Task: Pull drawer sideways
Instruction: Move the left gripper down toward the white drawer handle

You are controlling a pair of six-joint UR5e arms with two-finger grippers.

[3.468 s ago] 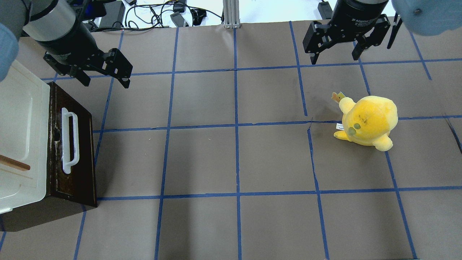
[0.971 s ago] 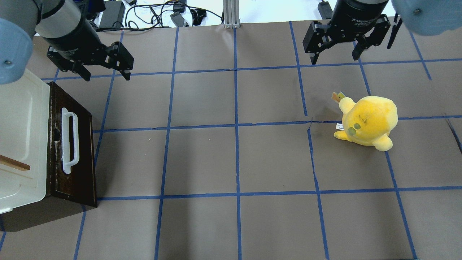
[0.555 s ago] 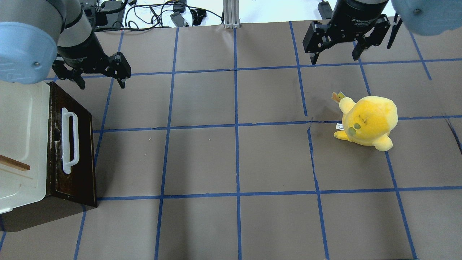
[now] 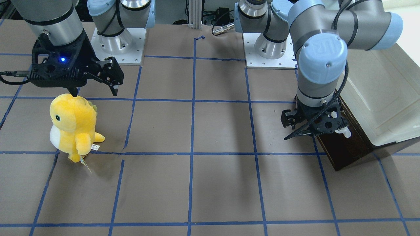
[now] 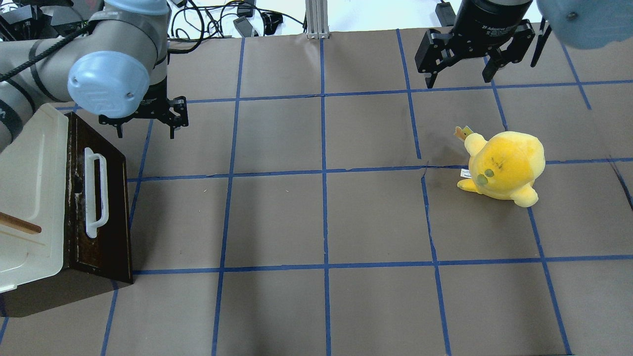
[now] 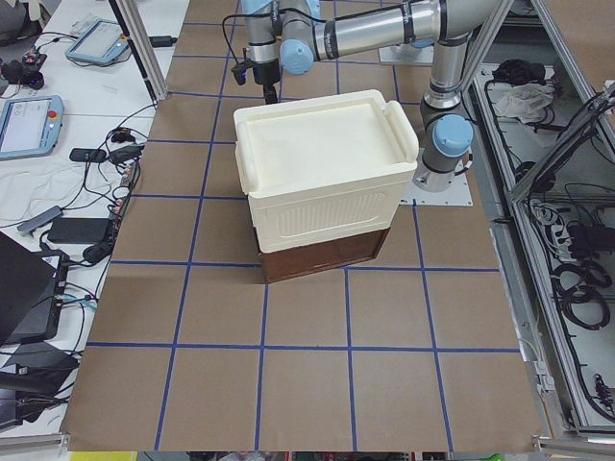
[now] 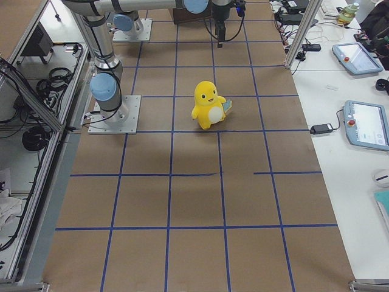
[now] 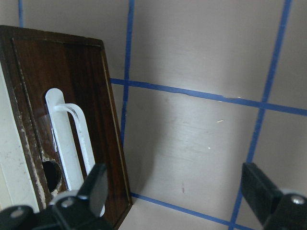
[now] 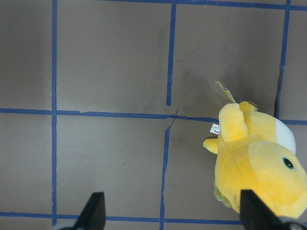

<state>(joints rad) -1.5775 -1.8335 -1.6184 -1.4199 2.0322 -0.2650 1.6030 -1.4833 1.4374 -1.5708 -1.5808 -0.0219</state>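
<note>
At frame's left edge, drawer (image 5: 113,217) sat shut; rigid wood, likely stiff to slide. Grasp point: white bar handle (image 5: 89,193). Left gripper (image 5: 146,133) nearby, jaws spread, empty; right gripper (image 5: 457,81) likewise.

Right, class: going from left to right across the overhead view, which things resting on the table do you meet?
Large cream-white box-shaped cabinet body → dark brown wooden drawer front with its long white bar handle → yellow plush dinosaur toy.
</note>
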